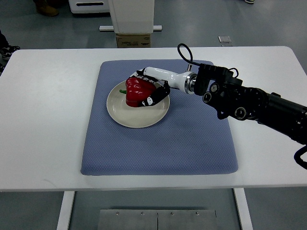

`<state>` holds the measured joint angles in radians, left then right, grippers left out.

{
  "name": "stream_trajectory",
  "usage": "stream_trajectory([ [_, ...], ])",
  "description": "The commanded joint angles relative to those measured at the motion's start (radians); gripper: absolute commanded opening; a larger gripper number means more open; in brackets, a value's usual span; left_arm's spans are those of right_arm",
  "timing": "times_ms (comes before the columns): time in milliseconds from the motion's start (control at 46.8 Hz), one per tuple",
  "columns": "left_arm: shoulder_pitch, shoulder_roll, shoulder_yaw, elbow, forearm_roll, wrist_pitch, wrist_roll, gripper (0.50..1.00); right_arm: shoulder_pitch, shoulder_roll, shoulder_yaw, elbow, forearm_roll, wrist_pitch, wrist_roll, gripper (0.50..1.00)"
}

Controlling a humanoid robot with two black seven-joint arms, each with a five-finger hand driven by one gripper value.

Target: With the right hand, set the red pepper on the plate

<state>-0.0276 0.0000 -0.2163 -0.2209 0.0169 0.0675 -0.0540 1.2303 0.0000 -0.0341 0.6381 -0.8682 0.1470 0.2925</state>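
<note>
A red pepper [136, 90] with a green stem is held just above a cream plate [125, 115] that lies on a blue mat [158, 143]. My right hand [151, 88] reaches in from the right over the plate. Its white and black fingers [152, 99] curl around the pepper's far and right sides and grasp it. The pepper appears not to touch the plate. My left arm is out of view.
The mat lies in the middle of a white table [43, 120]. The black right forearm [249, 103] stretches across the mat's upper right corner. A cardboard box [133, 40] and a white stand are on the floor behind the table.
</note>
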Motion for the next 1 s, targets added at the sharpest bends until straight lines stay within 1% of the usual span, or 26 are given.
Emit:
stream_trajectory([
  [0, 0.0, 0.0, 0.0, 0.0, 0.0, 0.0, 0.0, 1.0, -0.014, 0.0, -0.004, 0.0, -0.002, 0.0, -0.007, 0.5],
  [85, 0.0, 0.0, 0.0, 0.0, 0.0, 0.0, 0.0, 1.0, -0.031, 0.0, -0.004, -0.002, -0.002, -0.001, -0.024, 0.5],
  [321, 0.0, 0.0, 0.0, 0.0, 0.0, 0.0, 0.0, 1.0, -0.035, 0.0, -0.004, -0.003, -0.002, -0.007, -0.027, 0.5],
  [427, 0.0, 0.0, 0.0, 0.0, 0.0, 0.0, 0.0, 1.0, -0.035, 0.0, -0.003, -0.003, -0.002, -0.027, -0.027, 0.5],
  [449, 0.0, 0.0, 0.0, 0.0, 0.0, 0.0, 0.0, 1.0, -0.035, 0.0, -0.003, -0.003, -0.002, -0.03, -0.027, 0.518],
  [470, 0.0, 0.0, 0.0, 0.0, 0.0, 0.0, 0.0, 1.0, -0.035, 0.0, -0.003, -0.002, 0.0, -0.033, -0.027, 0.57],
  [534, 0.0, 0.0, 0.0, 0.0, 0.0, 0.0, 0.0, 1.0, -0.034, 0.0, -0.001, -0.002, 0.0, -0.035, -0.027, 0.758],
  [577, 0.0, 0.0, 0.0, 0.0, 0.0, 0.0, 0.0, 1.0, -0.035, 0.0, -0.001, -0.002, 0.0, -0.035, -0.026, 0.865],
  [620, 0.0, 0.0, 0.0, 0.0, 0.0, 0.0, 0.0, 1.0, -0.034, 0.0, 0.0, -0.002, 0.0, -0.035, -0.026, 0.945],
  [641, 0.0, 0.0, 0.0, 0.0, 0.0, 0.0, 0.0, 1.0, -0.034, 0.0, 0.002, -0.002, 0.0, -0.035, -0.026, 0.976],
  [662, 0.0, 0.0, 0.0, 0.0, -0.002, 0.0, 0.0, 1.0, -0.034, 0.0, 0.002, -0.002, 0.0, -0.035, -0.026, 0.987],
  [748, 0.0, 0.0, 0.0, 0.0, 0.0, 0.0, 0.0, 1.0, -0.031, 0.0, 0.002, -0.002, 0.001, -0.035, -0.027, 1.0],
  [983, 0.0, 0.0, 0.0, 0.0, 0.0, 0.0, 0.0, 1.0, -0.014, 0.0, 0.006, -0.002, 0.023, -0.035, -0.029, 1.0],
])
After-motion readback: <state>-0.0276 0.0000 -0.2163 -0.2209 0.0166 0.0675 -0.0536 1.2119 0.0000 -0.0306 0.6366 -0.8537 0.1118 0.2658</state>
